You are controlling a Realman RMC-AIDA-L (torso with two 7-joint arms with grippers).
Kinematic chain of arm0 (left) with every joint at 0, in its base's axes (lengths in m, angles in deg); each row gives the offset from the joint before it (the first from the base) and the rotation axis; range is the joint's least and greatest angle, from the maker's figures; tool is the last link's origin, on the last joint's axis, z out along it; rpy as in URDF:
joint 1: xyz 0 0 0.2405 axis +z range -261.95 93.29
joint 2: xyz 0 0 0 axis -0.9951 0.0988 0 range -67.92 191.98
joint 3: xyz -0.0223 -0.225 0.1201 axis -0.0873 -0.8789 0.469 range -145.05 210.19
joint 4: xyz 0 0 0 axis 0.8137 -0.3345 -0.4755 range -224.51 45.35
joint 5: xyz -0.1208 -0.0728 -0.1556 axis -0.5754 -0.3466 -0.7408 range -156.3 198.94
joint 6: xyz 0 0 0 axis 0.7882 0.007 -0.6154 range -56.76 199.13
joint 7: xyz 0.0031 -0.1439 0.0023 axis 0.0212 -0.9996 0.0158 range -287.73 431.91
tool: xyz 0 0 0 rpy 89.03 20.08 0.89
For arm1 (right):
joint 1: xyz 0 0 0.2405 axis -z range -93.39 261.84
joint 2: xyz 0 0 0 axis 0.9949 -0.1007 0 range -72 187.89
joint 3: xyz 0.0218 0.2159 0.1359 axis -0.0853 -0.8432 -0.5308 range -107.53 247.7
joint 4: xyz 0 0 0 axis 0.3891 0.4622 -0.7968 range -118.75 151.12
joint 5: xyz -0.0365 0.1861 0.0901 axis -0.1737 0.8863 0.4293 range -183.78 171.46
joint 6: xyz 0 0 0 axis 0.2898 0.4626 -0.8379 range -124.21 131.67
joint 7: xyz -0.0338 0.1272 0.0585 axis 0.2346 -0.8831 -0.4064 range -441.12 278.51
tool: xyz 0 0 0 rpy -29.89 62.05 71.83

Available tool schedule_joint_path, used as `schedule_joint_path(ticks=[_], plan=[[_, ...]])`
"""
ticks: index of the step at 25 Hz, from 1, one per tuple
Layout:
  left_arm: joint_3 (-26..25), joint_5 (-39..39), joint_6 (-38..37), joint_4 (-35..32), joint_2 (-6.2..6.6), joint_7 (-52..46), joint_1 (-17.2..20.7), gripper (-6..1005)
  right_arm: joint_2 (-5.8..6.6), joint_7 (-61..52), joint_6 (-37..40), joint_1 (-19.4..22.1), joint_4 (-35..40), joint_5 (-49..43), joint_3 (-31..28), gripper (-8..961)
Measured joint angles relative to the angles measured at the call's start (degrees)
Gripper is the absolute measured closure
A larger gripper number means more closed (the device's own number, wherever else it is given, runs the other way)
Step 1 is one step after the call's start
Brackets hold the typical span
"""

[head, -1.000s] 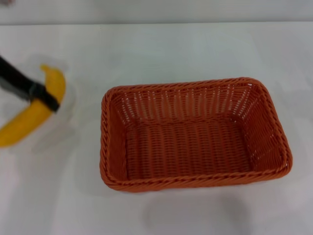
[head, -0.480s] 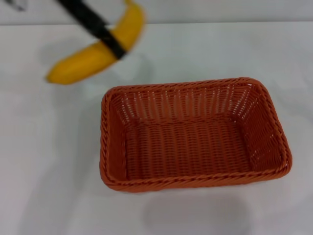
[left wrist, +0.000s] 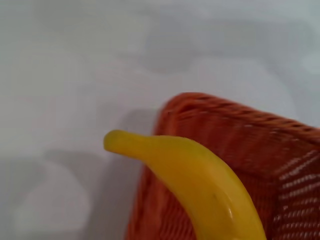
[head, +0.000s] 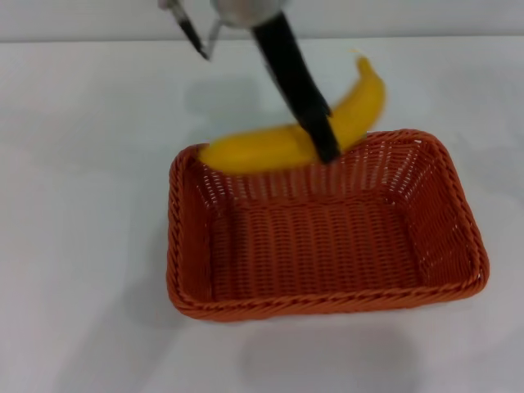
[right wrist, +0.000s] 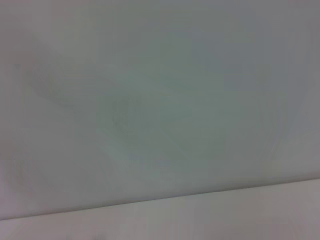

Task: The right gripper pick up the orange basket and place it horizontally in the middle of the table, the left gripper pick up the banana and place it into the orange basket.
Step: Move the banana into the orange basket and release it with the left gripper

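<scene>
We see the banana (head: 282,146) held in the air above the far rim of the orange basket (head: 446,205), lying roughly level across the head view, with 1 end over the basket's far left corner and the other end curving up past the far wall toward the right. Its yellow skin looks smooth, and motion blur softens its outline. In the left wrist view the banana (left wrist: 200,185) fills the foreground, its blunt tip hanging past a rounded corner of the basket (left wrist: 235,125), over the white surface.

The left gripper (head: 325,141) pinches the banana near its middle: 1 black finger (head: 299,86) crosses the front of the fruit on a slant, and the silver arm comes in from the top edge of the head view. We cannot make out the second finger behind the fruit.

The basket sits on the table (head: 82,246) with its long side running left to right, near the middle of the view, and its woven floor holds nothing. Its braided rim and sloping sides are unobstructed except where the banana and finger overlap the far wall.

The right gripper does not show in any view; the right wrist view shows only a plain pale surface with a faint edge line low in the picture.
</scene>
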Motion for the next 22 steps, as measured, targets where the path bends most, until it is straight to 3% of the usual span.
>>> schedule_joint_path(ticks=[7, 17, 22], plan=[[-0.08, 0.37, 3.15, -8.24, -0.21, -3.86, -0.21, 475, 0.08, 0.26, -0.11, 0.41, 0.0, 0.44, -0.06, 228], [-0.11, 0.48, 3.22, -8.45, -0.15, -4.48, 0.91, 468, 0.34, 0.29, -0.73, 0.12, 0.34, 1.11, -0.05, 229], [-0.1, -0.92, 3.18, -6.52, 0.08, -2.59, 2.23, 295, 0.45, 0.29, -0.78, 0.03, 0.4, 1.25, -0.04, 229]])
